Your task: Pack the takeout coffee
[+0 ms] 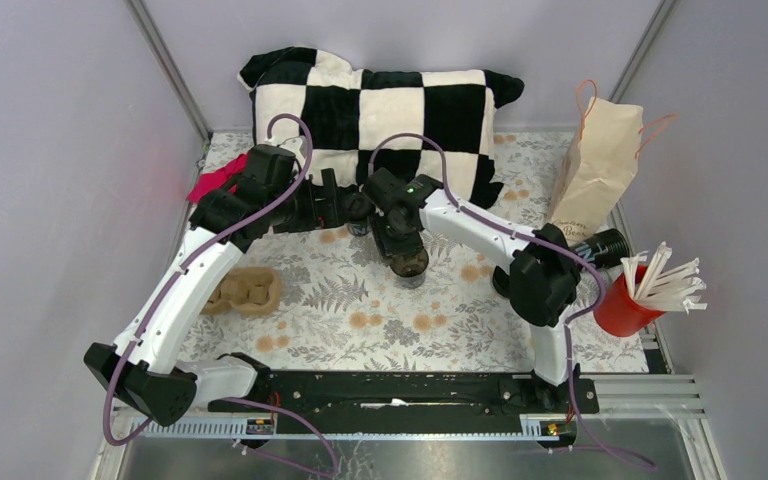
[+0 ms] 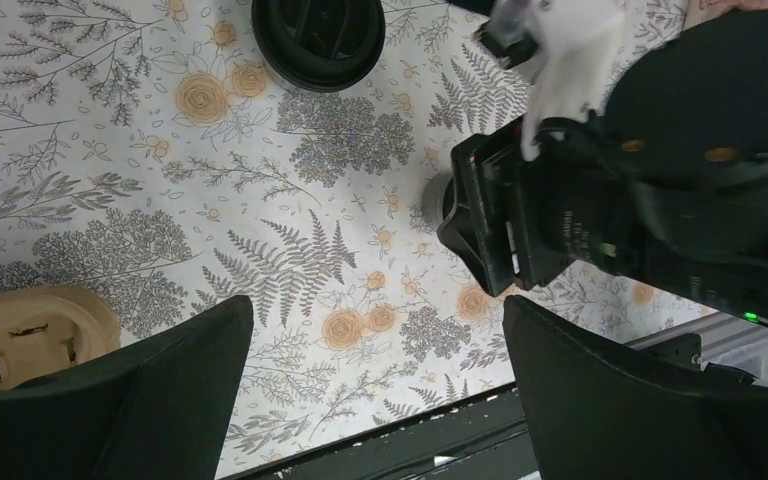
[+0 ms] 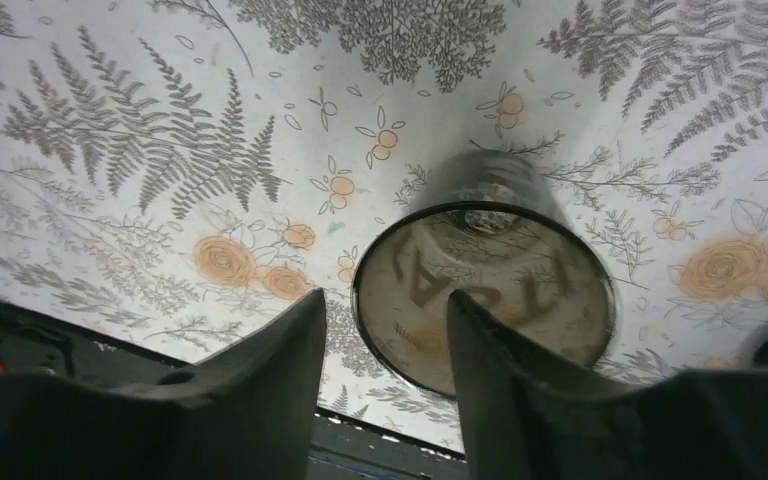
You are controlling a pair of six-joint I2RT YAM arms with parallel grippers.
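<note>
Just beneath right gripper [image 3: 385, 300], see-through cup [image 3: 495, 275]

The top view looks down from above and behind the arm bases, far enough off to take in the whole tabletop [image 1: 340, 330]. The left wrist view looks straight down past the left pincer [image 2: 375, 310] from higher up. The right wrist view, past the right pincer [image 3: 385, 300], sits close above the cloth. All three share the fern-printed middle.

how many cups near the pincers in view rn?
2. One see-through plastic cup stands mid-table below the right pincer; one black-lidded cup sits farther back near the checkered pillow. More may be hidden.
</note>
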